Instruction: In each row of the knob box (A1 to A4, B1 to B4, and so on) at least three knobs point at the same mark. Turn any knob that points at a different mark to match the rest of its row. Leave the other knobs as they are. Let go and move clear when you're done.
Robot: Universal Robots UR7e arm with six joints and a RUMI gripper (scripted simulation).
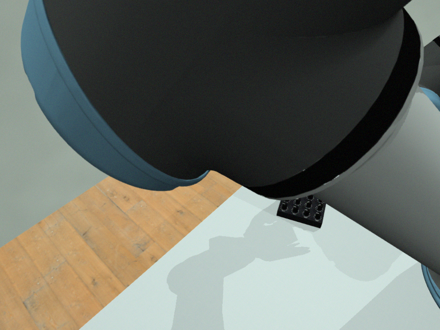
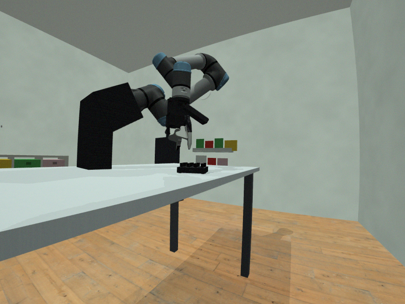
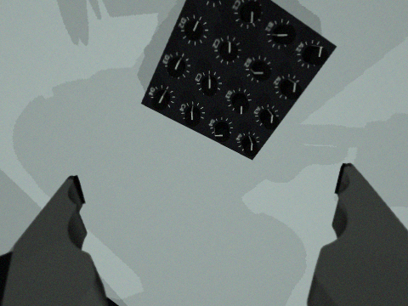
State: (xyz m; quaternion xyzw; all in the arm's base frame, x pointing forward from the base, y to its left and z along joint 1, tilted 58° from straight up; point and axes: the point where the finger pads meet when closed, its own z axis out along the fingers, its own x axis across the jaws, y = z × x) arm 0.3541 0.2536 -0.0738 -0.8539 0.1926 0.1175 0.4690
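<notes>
The black knob box [image 1: 302,212] [image 2: 192,169] [image 3: 234,81] sits on the white table. In the wrist view it is turned at an angle and its top edge is cut off. Knob B3 [image 3: 240,102] has its pointer down, while B1, B2 and B4 point left. Knob C1 [image 3: 248,13] appears to point down, while C2, C3 and C4 point up. The A knobs look alike, and so do D2, D3 and D4; D1 is almost wholly out of view. My gripper [image 2: 183,148] [image 3: 206,172] is open and empty, above the box's level and off its near edge. It is hidden in the top view.
The white table [image 1: 270,301] [image 2: 107,193] ends a little beyond the box in the exterior view. A black arm mount [image 2: 96,137] stands on it. The arm covers much of the top view. Shelves with coloured boxes are in the background.
</notes>
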